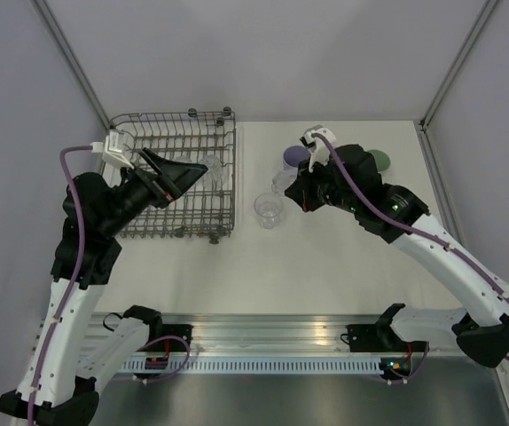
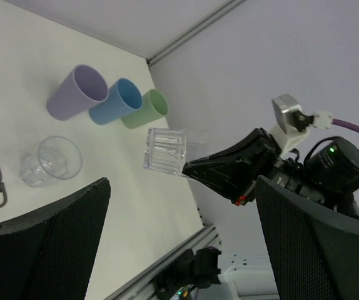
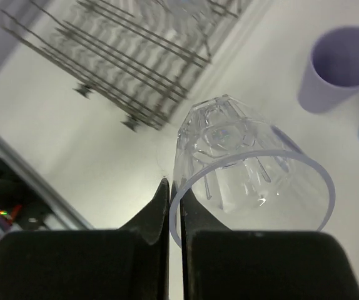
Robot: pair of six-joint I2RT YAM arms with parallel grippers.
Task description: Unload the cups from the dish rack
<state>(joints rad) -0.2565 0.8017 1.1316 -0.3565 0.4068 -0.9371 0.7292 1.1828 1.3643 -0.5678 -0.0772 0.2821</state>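
1 clear cup [image 3: 248,162] rim-clamped in right end effector [image 3: 171,187], left end effector [image 2: 182,187] apart over dish rack [image 1: 168,116]

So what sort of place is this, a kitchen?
Probably a robot lab, not a kitchen: plain grey walls around a white table, two robot arms bolted to a metal rail, with a dish rack and cups.

Your top camera looks down from above the near edge over the whole table [image 1: 325,266], your left wrist view faces across to the lilac cup [image 2: 79,92], and your right wrist view, close on a clear cup [image 3: 248,162], also catches that lilac cup.
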